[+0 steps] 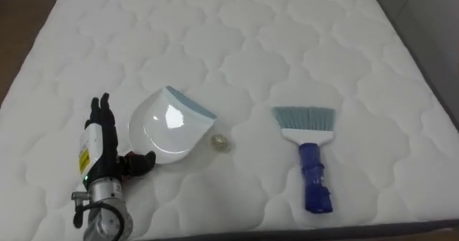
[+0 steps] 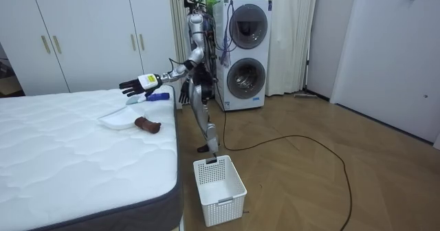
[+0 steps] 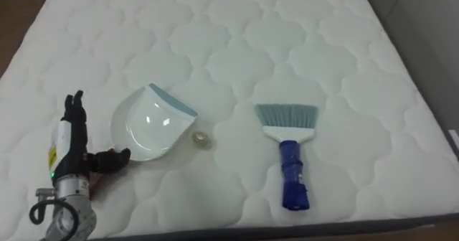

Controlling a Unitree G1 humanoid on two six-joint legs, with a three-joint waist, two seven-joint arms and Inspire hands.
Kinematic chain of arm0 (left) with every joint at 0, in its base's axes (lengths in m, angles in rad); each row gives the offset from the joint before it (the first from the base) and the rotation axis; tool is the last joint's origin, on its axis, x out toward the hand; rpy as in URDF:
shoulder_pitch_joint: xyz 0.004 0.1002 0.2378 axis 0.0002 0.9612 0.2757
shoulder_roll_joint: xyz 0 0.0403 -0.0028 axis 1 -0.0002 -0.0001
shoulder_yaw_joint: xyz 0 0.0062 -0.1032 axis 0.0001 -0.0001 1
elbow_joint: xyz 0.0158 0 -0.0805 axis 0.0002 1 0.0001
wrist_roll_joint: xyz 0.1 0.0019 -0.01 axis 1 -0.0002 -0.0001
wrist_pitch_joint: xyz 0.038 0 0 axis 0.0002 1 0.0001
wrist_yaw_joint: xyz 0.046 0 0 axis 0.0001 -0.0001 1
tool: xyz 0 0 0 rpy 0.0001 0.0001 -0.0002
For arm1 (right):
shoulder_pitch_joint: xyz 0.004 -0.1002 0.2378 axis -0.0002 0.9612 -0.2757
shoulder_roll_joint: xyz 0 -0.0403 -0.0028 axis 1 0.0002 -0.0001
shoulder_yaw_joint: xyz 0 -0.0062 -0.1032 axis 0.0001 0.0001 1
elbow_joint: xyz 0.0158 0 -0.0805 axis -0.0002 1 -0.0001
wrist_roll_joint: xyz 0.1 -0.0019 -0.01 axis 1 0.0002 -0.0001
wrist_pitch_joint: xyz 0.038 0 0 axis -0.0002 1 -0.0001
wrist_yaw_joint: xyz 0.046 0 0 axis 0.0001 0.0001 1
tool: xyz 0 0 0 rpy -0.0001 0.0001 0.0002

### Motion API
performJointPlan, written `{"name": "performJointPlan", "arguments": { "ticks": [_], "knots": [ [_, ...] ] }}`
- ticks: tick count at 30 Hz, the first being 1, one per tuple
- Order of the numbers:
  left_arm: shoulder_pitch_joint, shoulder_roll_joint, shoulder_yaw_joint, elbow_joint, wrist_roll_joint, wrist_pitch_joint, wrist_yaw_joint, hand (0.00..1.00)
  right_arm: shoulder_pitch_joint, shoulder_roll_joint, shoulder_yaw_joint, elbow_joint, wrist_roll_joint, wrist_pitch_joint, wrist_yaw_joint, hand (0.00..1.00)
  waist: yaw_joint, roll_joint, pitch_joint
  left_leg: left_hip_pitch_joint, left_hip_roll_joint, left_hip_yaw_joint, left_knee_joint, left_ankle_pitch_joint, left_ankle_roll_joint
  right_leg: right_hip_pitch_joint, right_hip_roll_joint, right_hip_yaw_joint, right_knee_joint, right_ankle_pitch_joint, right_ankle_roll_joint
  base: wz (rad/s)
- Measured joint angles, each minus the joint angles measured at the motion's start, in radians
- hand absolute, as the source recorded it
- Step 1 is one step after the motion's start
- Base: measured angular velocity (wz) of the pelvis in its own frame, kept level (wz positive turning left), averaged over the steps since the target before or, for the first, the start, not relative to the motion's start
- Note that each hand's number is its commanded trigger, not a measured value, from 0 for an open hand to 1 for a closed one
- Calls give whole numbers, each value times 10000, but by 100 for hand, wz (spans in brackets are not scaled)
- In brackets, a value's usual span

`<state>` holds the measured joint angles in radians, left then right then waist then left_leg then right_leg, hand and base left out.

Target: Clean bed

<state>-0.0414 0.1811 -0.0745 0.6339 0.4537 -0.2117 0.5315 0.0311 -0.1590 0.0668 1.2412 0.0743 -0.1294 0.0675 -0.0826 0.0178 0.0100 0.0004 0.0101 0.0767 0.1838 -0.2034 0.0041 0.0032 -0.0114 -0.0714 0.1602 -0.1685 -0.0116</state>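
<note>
A white dustpan (image 1: 168,130) with a pale blue lip lies on the white quilted mattress (image 1: 237,47). Its brown handle (image 1: 138,162) points toward me. My left hand (image 1: 100,130) hovers open just left of the pan and above the handle, fingers straight and pointing away from me. In the room view it is held out over the bed (image 2: 134,86). A small crumpled scrap (image 1: 220,142) rests just right of the pan's mouth. A blue-handled brush (image 1: 310,155) lies further right, bristles away from me. My right hand (image 2: 183,97) hangs low beside my body.
I stand at the bed's edge. A white plastic basket (image 2: 218,188) sits on the wooden floor by the bed's corner. Behind me are stacked washing machines (image 2: 246,49), with white wardrobes (image 2: 82,31) past the bed.
</note>
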Motion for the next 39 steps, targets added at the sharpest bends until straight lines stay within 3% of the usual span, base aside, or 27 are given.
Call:
{"name": "performJointPlan", "arguments": {
  "ticks": [7,14,18,23,26,39],
  "knots": [
    [-86,175,-251,934,197,12,1,0,-299,-70,0,225,-148,13,17,0,-70,20,15,-273,5,-5,45,4,6,-295,-17,-115,92,0,0,0],
    [-560,404,-248,2235,204,9,9,0,-628,-213,5,645,-136,160,109,0,-123,26,21,-728,-15,-78,146,21,35,-682,-45,-177,145,2,-1,2],
    [-861,586,-252,2898,216,11,11,0,-925,-371,20,879,-404,156,99,0,-187,74,68,-947,-14,-102,163,35,52,-941,-49,-192,241,2,-1,1],
    [-1311,946,-294,2940,619,15,11,0,-1114,-764,327,947,-493,168,-94,0,-192,363,209,-1484,-29,-98,313,46,71,-1473,-61,-119,386,18,10,-1],
    [-1484,1080,-297,2945,644,15,54,0,-1143,-805,587,943,-470,213,-315,0,-185,481,194,-1649,-16,-96,374,47,71,-1642,-59,-112,459,18,10,0],
    [-1731,1089,-680,3746,1097,87,107,0,-1416,-793,1245,1121,-386,189,-411,0,-203,474,206,-1923,0,-74,386,55,80,-2010,-70,-136,660,16,10,0]
  ]
}}
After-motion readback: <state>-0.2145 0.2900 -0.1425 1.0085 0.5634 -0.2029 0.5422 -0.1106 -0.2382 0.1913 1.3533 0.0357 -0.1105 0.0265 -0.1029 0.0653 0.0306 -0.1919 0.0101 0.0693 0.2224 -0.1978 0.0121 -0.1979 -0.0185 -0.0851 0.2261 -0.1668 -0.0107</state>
